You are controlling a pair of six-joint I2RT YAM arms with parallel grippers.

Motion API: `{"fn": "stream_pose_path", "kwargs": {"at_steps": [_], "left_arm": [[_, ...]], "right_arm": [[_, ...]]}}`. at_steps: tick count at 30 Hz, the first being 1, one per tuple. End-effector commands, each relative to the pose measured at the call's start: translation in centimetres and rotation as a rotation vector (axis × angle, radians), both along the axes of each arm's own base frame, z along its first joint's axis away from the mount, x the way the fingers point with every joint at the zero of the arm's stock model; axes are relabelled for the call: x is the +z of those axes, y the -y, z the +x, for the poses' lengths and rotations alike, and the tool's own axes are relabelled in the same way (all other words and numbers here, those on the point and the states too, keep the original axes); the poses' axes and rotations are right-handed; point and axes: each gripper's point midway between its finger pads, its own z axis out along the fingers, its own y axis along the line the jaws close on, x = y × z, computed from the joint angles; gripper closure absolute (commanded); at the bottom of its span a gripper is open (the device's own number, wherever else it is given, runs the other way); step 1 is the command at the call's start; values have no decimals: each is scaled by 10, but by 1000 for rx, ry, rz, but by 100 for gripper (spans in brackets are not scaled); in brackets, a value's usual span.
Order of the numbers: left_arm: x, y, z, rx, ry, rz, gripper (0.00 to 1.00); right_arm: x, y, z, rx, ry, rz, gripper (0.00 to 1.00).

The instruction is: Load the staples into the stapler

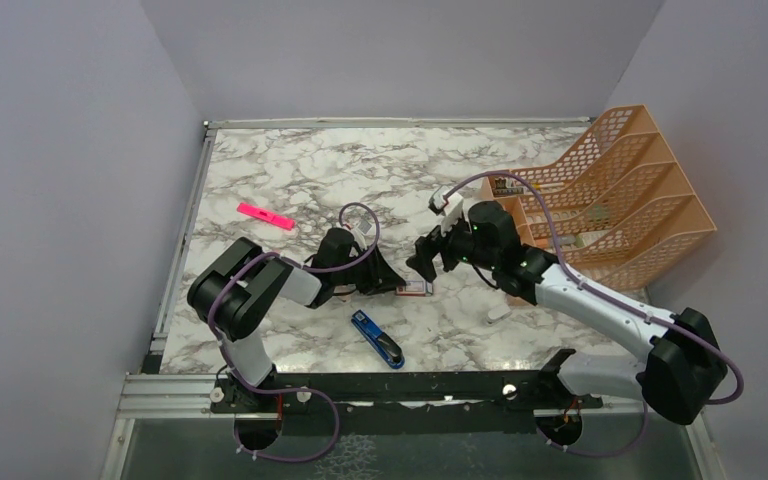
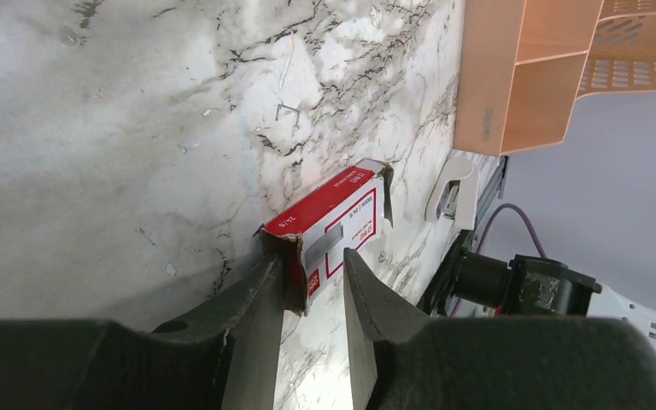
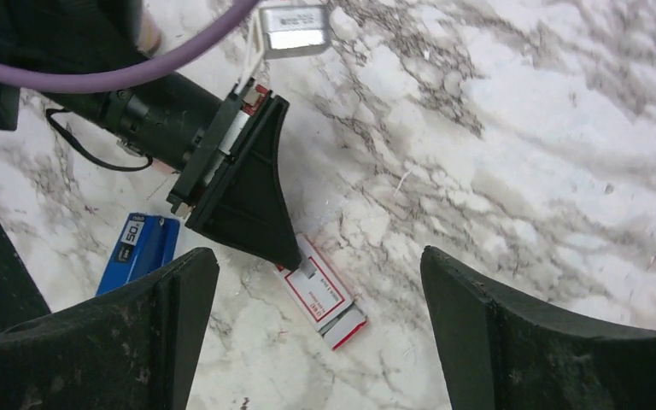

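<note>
The red-and-white staple box (image 1: pixel 416 288) lies flat on the marble table. My left gripper (image 1: pixel 398 285) reaches in from the left, and in its wrist view its jaws (image 2: pixel 310 260) are closed on the torn near end of the box (image 2: pixel 342 218). The right gripper (image 1: pixel 428 265) hovers above the box, open wide (image 3: pixel 318 252) and holding nothing. Below it the box (image 3: pixel 325 295) has its drawer (image 3: pixel 346 326) slid a little way out, with only a thin grey strip showing; the staples themselves are hidden. The blue stapler (image 1: pixel 377 339) (image 3: pixel 141 252) lies shut, nearer the front edge.
A pink marker (image 1: pixel 265 215) lies at the left back. An orange mesh file tray (image 1: pixel 620 190) (image 2: pixel 530 77) stands at the right. A small white piece (image 1: pixel 498 314) (image 2: pixel 453 192) lies beside the right arm. A few loose staples (image 2: pixel 289 109) are scattered on the marble.
</note>
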Motion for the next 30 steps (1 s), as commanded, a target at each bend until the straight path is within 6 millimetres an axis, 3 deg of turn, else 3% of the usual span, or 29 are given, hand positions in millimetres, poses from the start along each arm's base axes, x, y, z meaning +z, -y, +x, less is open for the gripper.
{"fn": "stream_pose_path", "kwargs": {"at_steps": [1,4,11,16,22,30], "left_arm": [[4,-3,-4,-26,38,-2,67],[2,-4,-3,-24,36,13,67],[-1,-6,-2,-21,37,31,72],[0,-4,-1,-32,37,26,75],[2,-1,-1,-48,37,16,78],[-3,-1,-3,-50,17,22,80]], "right_arm": [[-28,21,-3,-244,-229,8,4],[-41,21,-2,-275,-296,-36,0],[-68,32,7,-475,-408,-69,1],[-89,25,1,-489,-518,-125,31],[-111,23,-4,-537,-557,-210,33],[-124,47,-7,-669,-571,-331,42]]}}
